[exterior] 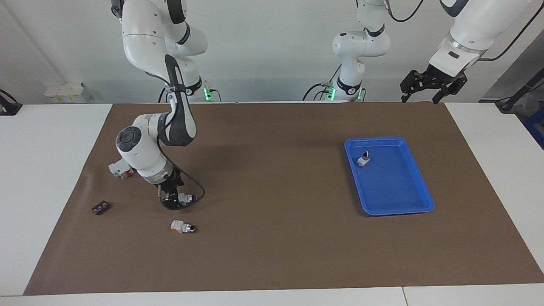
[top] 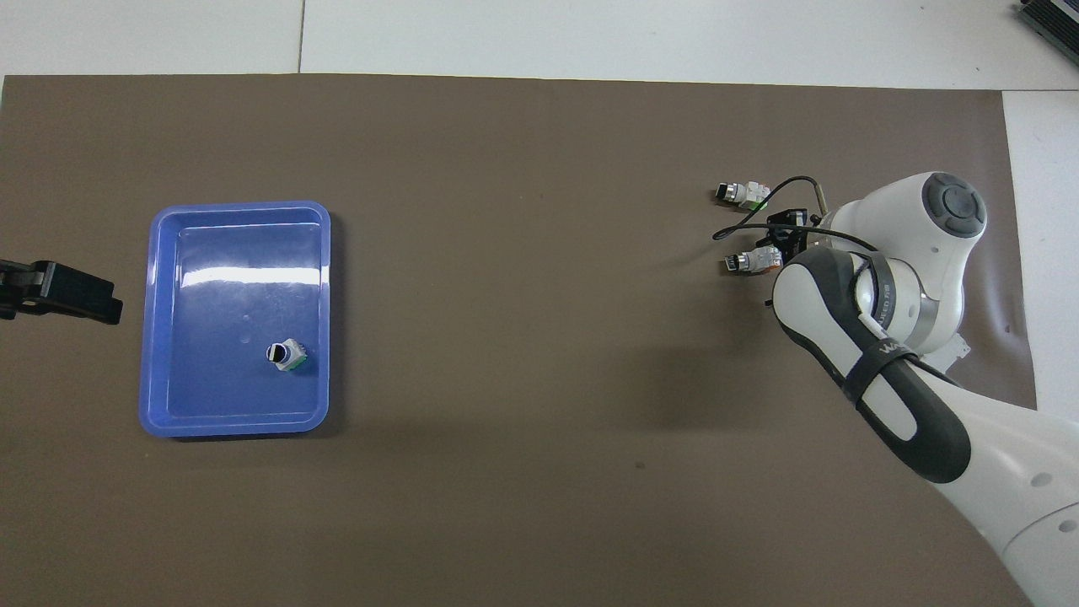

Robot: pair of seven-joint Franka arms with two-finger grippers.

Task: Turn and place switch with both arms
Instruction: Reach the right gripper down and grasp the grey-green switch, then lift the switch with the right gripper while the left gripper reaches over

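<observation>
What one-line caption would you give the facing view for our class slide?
Right gripper down at small white-grey, green-ended switch on brown mat; left gripper waits open above the mat's corner.

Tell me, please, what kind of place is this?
Probably a robotics laboratory, not a home. Two white arms stand at a white table covered by a brown mat; small switches and a blue tray lie on it, before a bare wall.
</observation>
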